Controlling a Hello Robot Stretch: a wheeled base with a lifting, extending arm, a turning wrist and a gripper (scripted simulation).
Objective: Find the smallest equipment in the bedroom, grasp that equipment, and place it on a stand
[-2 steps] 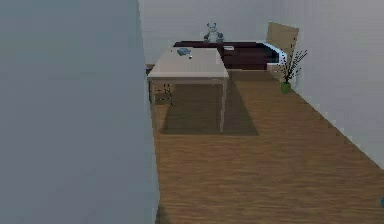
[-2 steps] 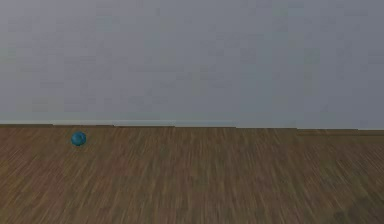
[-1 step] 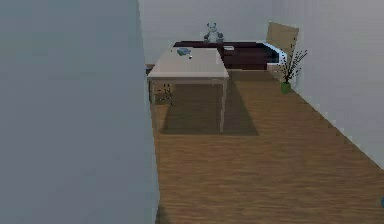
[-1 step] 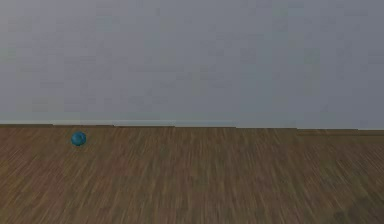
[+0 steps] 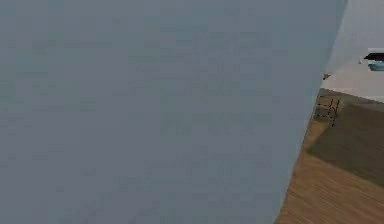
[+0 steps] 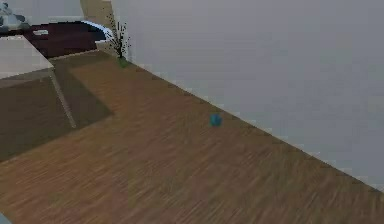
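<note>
Two views, one moment.

**Forward view.** A plain grey-blue wall (image 5: pixel 150 110) runs from the left edge to well past the middle. Its edge is a slanted line from the top right down to the bottom of the frame. Right of that edge lies the wooden floor (image 5: pixel 330 195). At the upper right stands a pale-topped table (image 5: pixel 350 78), with a small teal object (image 5: pixel 375 62) on it at the right edge of the frame. Thin legs (image 5: pixel 328 106) show beneath the left end of the tabletop.

**Arm side view.** The wooden floor (image 6: pixel 150 170) covers the lower and left parts of the frame. It meets a pale wall (image 6: pixel 270 60) along a diagonal from the upper middle down to the right edge. A small blue round object (image 6: pixel 214 120) lies on the floor just right of centre, close beside the foot of this wall and well apart from the furniture. Whether it is the equipment named in the task cannot be told.

At the upper left is the pale-topped table (image 6: pixel 20 58), with one slender leg (image 6: pixel 63 100) reaching the floor. Beyond it lies a dark maroon surface (image 6: pixel 60 40). A thin-leaved plant (image 6: pixel 120 38) stands against the wall at the top, left of the middle. A grey-and-white shape (image 6: pixel 8 15) sits in the top left corner.

**Gripper.** Its state cannot be told.
</note>
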